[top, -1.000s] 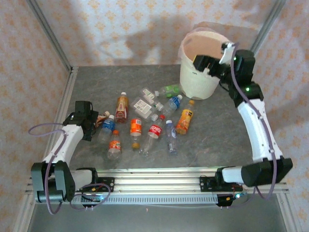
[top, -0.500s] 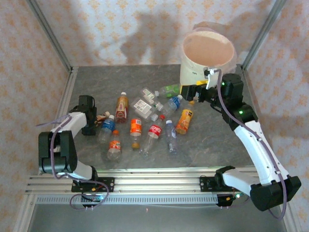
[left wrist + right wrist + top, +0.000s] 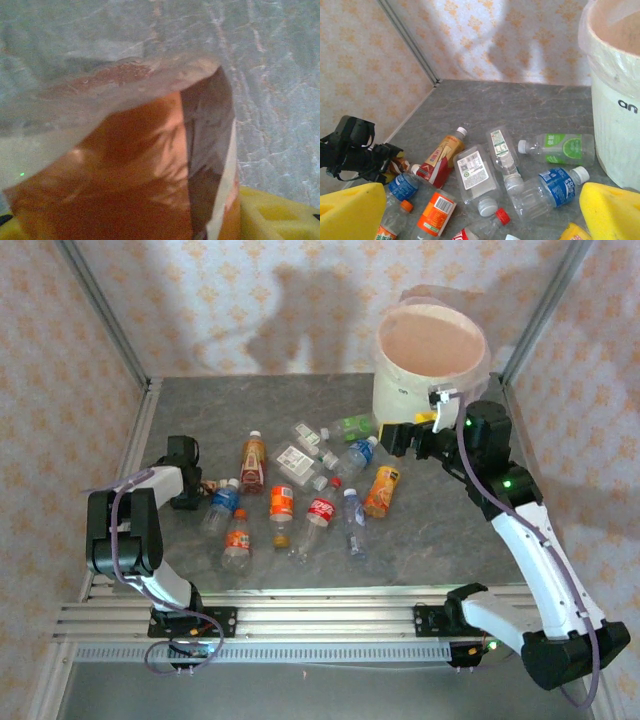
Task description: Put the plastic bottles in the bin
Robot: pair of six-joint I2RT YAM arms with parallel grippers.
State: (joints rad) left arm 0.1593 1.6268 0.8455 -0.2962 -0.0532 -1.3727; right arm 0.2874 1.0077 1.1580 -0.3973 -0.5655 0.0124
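Several plastic bottles lie in a loose heap mid-table: a red-labelled one [image 3: 252, 462] [image 3: 440, 160], a flat clear one [image 3: 293, 460] [image 3: 475, 175], a green-labelled one [image 3: 352, 426] [image 3: 560, 149], a blue-labelled one [image 3: 355, 455] [image 3: 555, 187] and an orange one [image 3: 382, 490]. The white bin [image 3: 400, 400] [image 3: 615, 125] stands at the back right. My right gripper [image 3: 400, 437] [image 3: 480, 192] hovers open in front of the bin, above the heap's right end. My left gripper [image 3: 195, 490] [image 3: 130, 220] is open at the heap's left edge, with a brown bottle [image 3: 212, 485] [image 3: 140, 165] between its yellow fingers.
More bottles lie nearer the front: a red-labelled cola bottle [image 3: 318, 512], orange-labelled ones [image 3: 281, 505] [image 3: 237, 540] and a clear one [image 3: 352, 525]. Patterned walls close in the left, back and right. The metal rail [image 3: 320, 615] runs along the near edge.
My right gripper came down from the bin's rim to a spot in front of the bin. My left arm folded upright while its gripper stayed by the brown bottle.
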